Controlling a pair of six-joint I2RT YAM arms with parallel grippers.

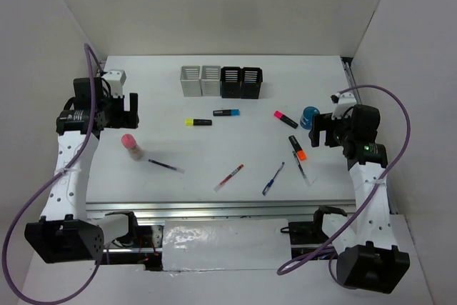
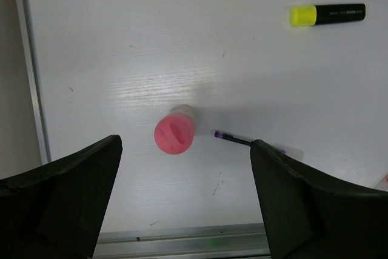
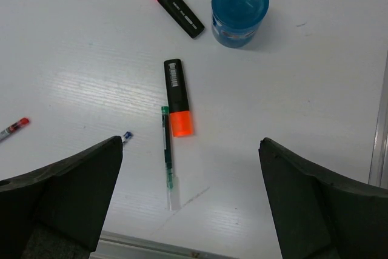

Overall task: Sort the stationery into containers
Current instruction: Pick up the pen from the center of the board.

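Four joined slotted pen holders, two grey [image 1: 201,81] and two black [image 1: 242,83], stand at the back. My left gripper [image 1: 123,111] is open and empty, raised over a pink-capped cylinder [image 1: 132,146], which shows in the left wrist view [image 2: 175,131] between the jaws beside a dark pen [image 2: 233,139]. My right gripper [image 1: 327,130] is open and empty above the orange-capped highlighter [image 3: 179,106], a green pen [image 3: 167,156], the pink-capped highlighter [image 3: 173,4] and the blue cylinder [image 3: 239,10]. The yellow-capped highlighter [image 1: 198,122] and blue-capped highlighter [image 1: 226,112] lie mid-table.
A red pen [image 1: 228,176] and a blue pen [image 1: 273,178] lie near the front of the table. A metal rail [image 1: 228,208] runs along the front edge. White walls close in the left, back and right sides.
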